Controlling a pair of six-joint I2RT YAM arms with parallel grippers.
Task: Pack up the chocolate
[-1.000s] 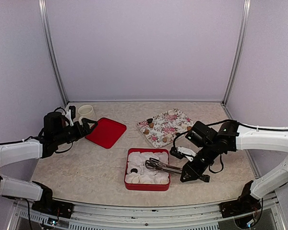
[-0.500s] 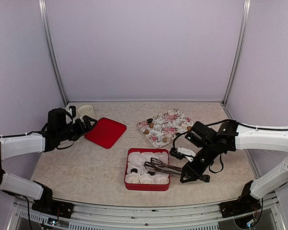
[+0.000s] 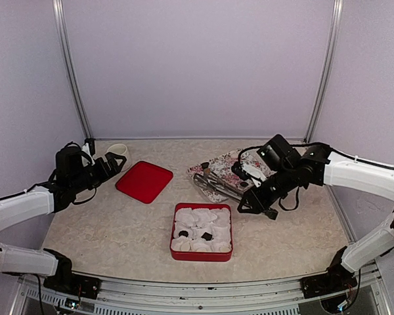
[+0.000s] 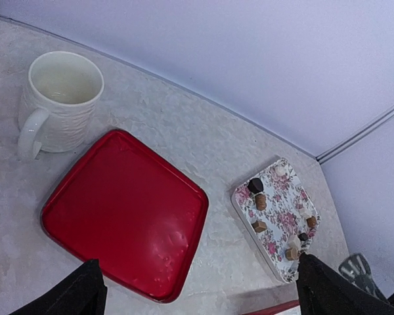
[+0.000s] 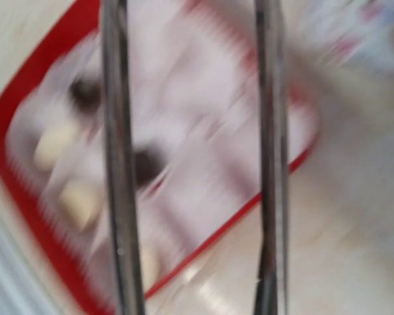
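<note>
Your left end effector (image 3: 117,164) hangs spread wide and holds nothing, well above the surface (image 3: 118,223) at the left, near the white mug (image 4: 59,98) and the red lid (image 4: 125,213), which lie touching or just beside each other. Your right end effector (image 3: 248,202) is pinching metal tongs (image 3: 217,186), whose arms stand apart in the right wrist view and reach out over the near edge of the floral tray (image 4: 280,178). Most of the chocolate (image 4: 261,202) sits on that tray, dark and tan pieces scattered across it. Two dark pieces are in the red box (image 3: 173,231), each in a white paper cup (image 3: 198,216). The box sits on the surface in front of the tray and apart from it. The right wrist view is badly blurred, so you cannot tell whether the tong tips hold anything.
</note>
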